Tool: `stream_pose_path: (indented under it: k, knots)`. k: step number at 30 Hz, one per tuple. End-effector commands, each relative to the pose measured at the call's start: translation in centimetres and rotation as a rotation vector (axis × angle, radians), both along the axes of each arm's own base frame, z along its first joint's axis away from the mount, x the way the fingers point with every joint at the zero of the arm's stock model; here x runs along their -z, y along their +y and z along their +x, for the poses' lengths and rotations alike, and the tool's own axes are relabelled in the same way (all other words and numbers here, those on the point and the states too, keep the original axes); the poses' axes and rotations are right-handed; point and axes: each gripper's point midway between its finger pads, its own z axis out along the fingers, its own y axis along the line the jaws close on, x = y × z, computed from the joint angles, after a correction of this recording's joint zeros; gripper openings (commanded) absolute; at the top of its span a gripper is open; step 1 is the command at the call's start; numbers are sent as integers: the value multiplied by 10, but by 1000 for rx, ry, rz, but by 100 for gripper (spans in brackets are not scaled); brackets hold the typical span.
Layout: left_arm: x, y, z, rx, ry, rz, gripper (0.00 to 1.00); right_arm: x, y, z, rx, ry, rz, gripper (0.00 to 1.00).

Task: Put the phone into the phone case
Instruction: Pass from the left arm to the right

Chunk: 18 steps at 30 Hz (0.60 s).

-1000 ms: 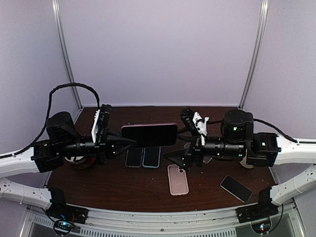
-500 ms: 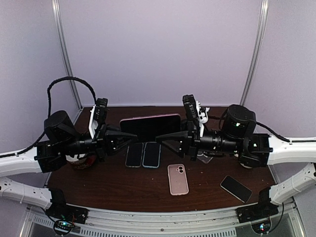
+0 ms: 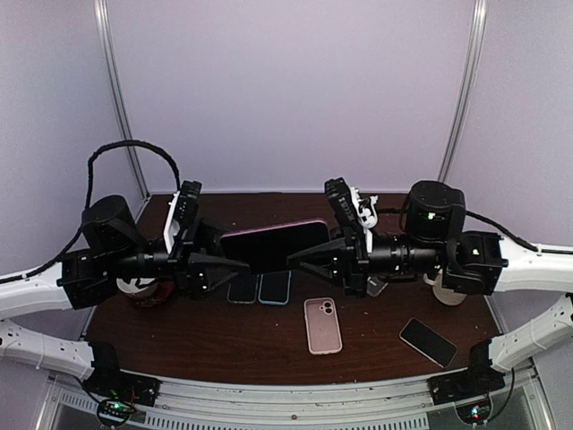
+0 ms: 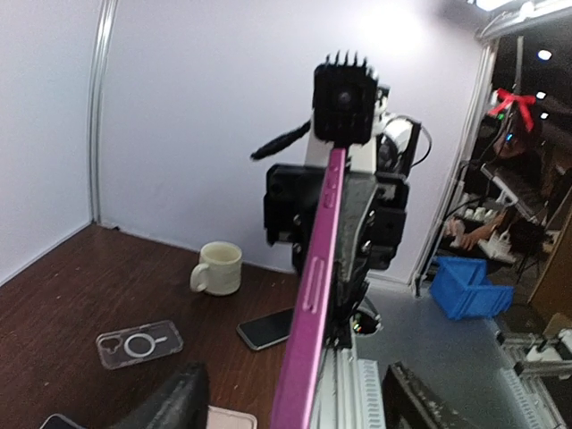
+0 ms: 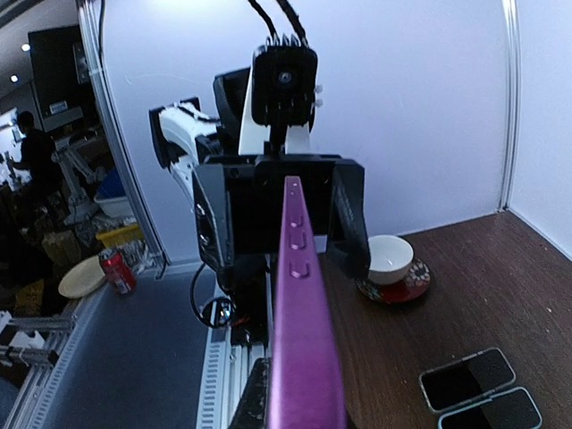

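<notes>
The phone (image 3: 273,244), a dark slab with a magenta rim, hangs lengthwise in the air between the two arms, its right end slightly higher. My right gripper (image 3: 295,258) is shut on that right end; the magenta edge (image 5: 299,340) fills its wrist view. My left gripper (image 3: 240,262) is open at the other end. Its fingers (image 4: 170,407) stand well apart on either side of the magenta edge (image 4: 308,331) without touching it. A pale pink phone case (image 3: 323,325) lies flat on the brown table (image 3: 206,345) below.
Two phones (image 3: 243,287) (image 3: 275,287) lie side by side under the held one. A black phone (image 3: 428,341) lies at front right. A clear case (image 4: 138,343) and a cream mug (image 4: 217,267) sit on the right side, a bowl on a red saucer (image 5: 391,259) on the left.
The right gripper came up and shut on the phone's right end. The left gripper, which held the phone, has opened off it. The phone now tilts slightly.
</notes>
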Motion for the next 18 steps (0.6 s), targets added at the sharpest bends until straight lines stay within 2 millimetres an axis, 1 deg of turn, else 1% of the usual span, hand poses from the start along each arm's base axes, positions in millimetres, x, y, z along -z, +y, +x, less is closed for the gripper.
stream_pose_path:
  k: [1, 3, 4, 6, 7, 10, 13, 15, 18]
  knots:
    - [17, 16, 20, -149, -89, 222, 77, 1, -27, -10, -13, -76, -220, 0]
    - [25, 21, 25, -171, -124, 341, 77, 20, -35, -10, -17, -62, -379, 0]
    - [27, 20, 23, -155, -134, 381, 77, 28, -37, -11, -26, -47, -450, 0]
    - [29, 15, 15, -88, -140, 418, 76, 37, -39, -13, -54, -32, -554, 0]
    - [28, 12, 9, -43, -140, 407, 75, 39, -39, -14, -67, -30, -591, 0]
    - [26, 2, -6, 57, -143, 351, 73, 38, -37, -13, -90, -51, -647, 0]
    - [29, -3, -8, 66, -151, 343, 72, 35, -31, -9, -94, -95, -652, 0]
    - [30, -4, -12, 79, -153, 339, 68, 32, -28, -8, -96, -117, -645, 0]
    - [39, -7, -10, 71, -149, 345, 63, 24, -25, -7, -100, -142, -619, 0]
